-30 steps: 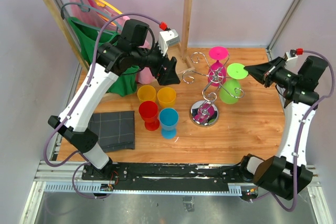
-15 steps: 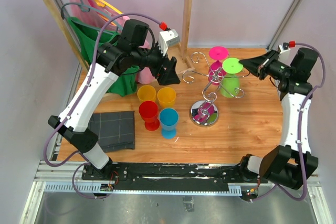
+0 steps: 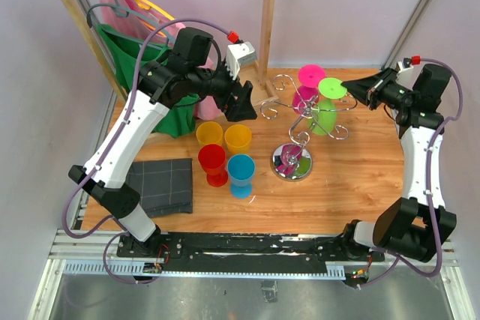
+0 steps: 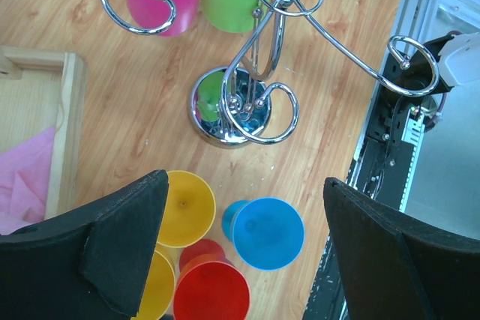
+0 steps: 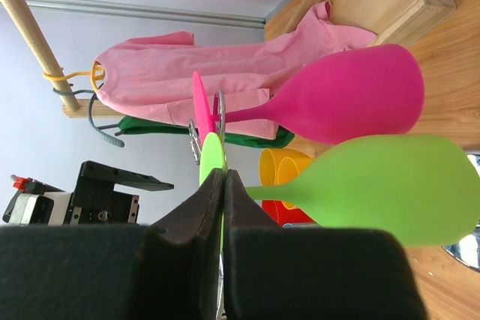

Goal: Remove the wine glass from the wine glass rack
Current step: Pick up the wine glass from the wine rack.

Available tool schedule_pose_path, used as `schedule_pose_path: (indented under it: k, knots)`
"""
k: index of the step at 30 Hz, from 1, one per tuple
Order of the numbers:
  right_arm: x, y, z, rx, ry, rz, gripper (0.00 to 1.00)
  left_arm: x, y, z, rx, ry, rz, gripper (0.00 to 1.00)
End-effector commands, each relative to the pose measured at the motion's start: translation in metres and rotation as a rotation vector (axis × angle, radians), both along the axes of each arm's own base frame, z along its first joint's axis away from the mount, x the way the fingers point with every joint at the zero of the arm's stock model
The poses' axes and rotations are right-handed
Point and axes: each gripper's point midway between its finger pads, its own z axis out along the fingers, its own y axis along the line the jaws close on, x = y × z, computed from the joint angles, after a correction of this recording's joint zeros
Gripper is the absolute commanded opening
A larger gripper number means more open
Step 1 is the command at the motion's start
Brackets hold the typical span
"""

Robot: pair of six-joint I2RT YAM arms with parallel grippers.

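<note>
Nearer the wine glass rack (image 3: 292, 171) now, right pincer (image 3: 346, 85) clamps the green wine glass (image 3: 324, 118); left pincer (image 4: 246, 183) gapes, empty.

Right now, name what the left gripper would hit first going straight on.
Probably the wine glass rack, at one of its curled hooks, just ahead of the open left gripper; depth is unclear.

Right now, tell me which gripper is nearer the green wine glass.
Right. The right gripper is shut on the foot of the green wine glass; the left gripper hangs open to the left of the wine glass rack.
</note>
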Motion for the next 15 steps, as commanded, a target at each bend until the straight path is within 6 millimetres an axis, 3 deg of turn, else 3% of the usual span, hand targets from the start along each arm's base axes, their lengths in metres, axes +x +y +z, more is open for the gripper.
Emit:
schedule_pose_path:
  k: [1, 15]
  knots:
    - [0.008, 0.000, 0.014, -0.026, -0.048, -0.008, 0.00, 0.007, 0.000, 0.004, -0.007, -0.027, 0.007, 0.89]
    - [0.002, -0.023, 0.029, -0.024, -0.081, -0.059, 0.01, 0.008, 0.000, 0.002, -0.001, -0.029, 0.007, 0.89]
